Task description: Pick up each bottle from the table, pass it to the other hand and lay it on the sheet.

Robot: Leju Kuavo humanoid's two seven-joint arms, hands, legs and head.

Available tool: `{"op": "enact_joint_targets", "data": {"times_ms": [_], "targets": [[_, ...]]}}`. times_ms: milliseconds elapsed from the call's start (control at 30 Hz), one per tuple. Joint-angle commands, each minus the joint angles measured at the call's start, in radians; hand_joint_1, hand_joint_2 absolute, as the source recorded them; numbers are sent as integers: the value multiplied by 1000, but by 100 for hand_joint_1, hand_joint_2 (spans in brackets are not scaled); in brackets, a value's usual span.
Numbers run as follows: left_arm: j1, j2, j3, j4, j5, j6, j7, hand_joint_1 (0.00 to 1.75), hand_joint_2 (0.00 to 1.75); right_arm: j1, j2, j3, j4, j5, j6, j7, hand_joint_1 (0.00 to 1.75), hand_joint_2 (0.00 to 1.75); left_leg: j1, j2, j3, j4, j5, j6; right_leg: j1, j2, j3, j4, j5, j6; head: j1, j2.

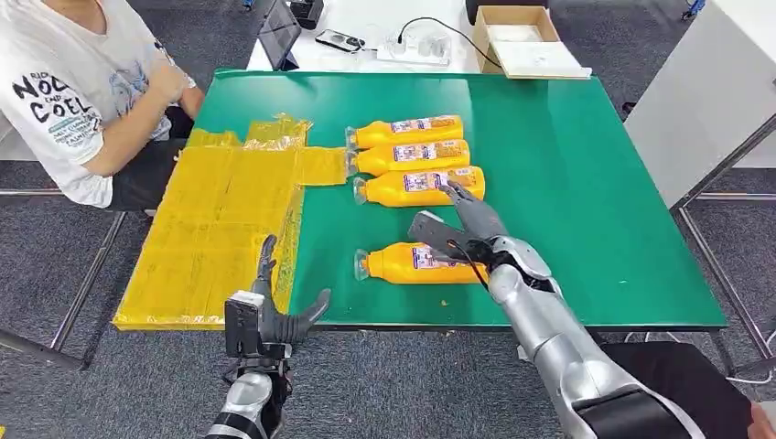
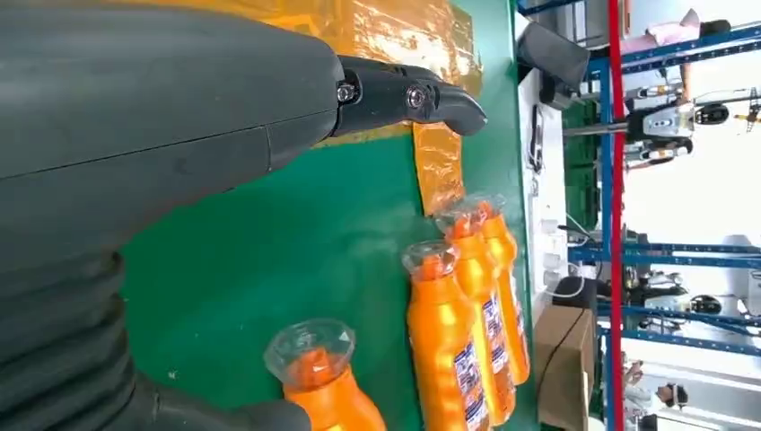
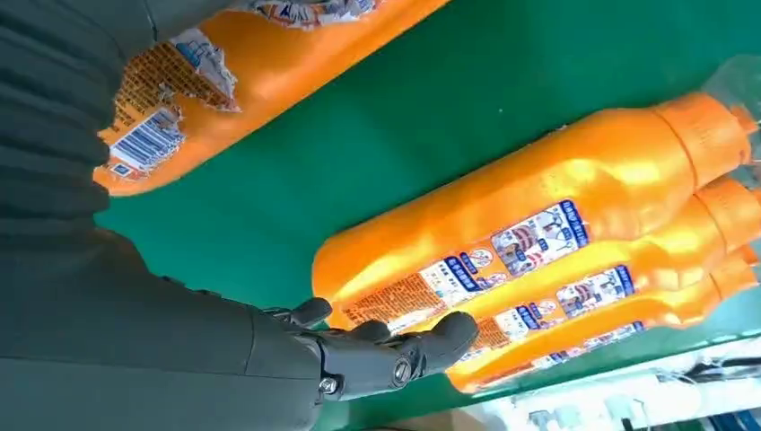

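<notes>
The right hand hovered spread and empty over the nearest orange plastic bottle; likely slick and rigid, best gripped mid-body.

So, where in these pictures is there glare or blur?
Left wrist view: the yellow sheet has small shiny glints, and the window side beyond the table is overexposed. Right wrist view: the near bottle carries soft highlights and the far table edge washes out. Head view: evenly lit, sharp.
</notes>
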State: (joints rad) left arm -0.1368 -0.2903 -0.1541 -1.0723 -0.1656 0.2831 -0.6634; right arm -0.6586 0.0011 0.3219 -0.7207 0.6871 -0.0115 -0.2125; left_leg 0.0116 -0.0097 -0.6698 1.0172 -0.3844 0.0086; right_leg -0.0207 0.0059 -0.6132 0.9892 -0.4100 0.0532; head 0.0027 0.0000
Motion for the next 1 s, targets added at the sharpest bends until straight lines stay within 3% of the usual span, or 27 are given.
{"op": "enact_joint_targets", "data": {"times_ms": [33,367,600,1000], "targets": [[-39,7,20,72,-4,-1,2,0,175,-70,-3,44,110,-6,14,-2,0,175,0,2,5,0,-2,0,1,0,5,0,-2,-2,0,0],[-57,-1,14,112,18,-15,-35,0,175,-1,-62,133,-71,-246,171,-223,0,175,0,-1,6,0,-2,0,1,-2,7,-1,-3,-2,0,0],[-60,-1,14,108,33,-9,-35,0,175,-4,-157,214,-105,-287,240,-206,0,175,0,-1,5,0,-2,0,0,-3,5,0,-2,-2,0,0],[-61,-4,13,135,41,-16,-35,0,175,4,-245,282,-83,-290,255,-174,0,175,0,-1,4,0,-1,0,0,-2,4,-1,-1,-2,0,0]]}}
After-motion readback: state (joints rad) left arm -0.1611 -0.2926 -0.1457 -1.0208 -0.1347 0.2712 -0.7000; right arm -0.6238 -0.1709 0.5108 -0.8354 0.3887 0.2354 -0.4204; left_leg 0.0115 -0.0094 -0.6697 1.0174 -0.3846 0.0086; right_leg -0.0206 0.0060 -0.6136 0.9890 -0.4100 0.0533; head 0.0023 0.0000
